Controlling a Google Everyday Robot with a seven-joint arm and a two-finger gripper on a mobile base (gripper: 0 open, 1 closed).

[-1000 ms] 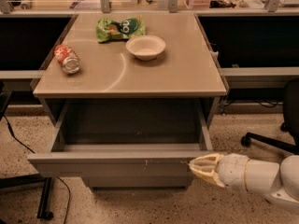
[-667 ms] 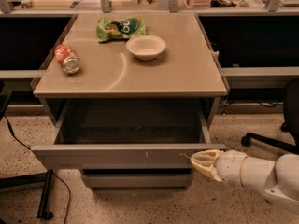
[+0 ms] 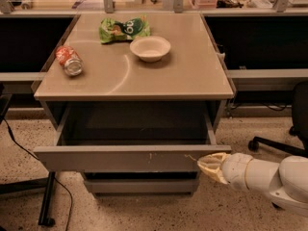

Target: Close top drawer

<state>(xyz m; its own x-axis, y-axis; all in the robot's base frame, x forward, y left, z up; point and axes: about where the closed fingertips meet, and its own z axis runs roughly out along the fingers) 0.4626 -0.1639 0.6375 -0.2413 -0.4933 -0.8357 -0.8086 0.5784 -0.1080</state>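
Note:
The top drawer (image 3: 120, 158) is a wide grey handleless metal drawer under the tan cabinet top. It stands pulled out, its dark inside showing, with small pale scratch marks right of centre on the front panel. My gripper (image 3: 206, 163) comes in from the lower right on a white arm. Its pale tip touches the right end of the drawer's front panel.
On the cabinet top (image 3: 192, 76) lie a red can (image 3: 69, 60) on its side, a green snack bag (image 3: 124, 29) and a white bowl (image 3: 150, 48). A lower drawer front (image 3: 139, 185) sits below. A chair base (image 3: 269, 143) stands at right, a cable and stand (image 3: 45, 206) at left.
The drawer front has moved back toward the cabinet, and my gripper has followed it inward while staying at its right end.

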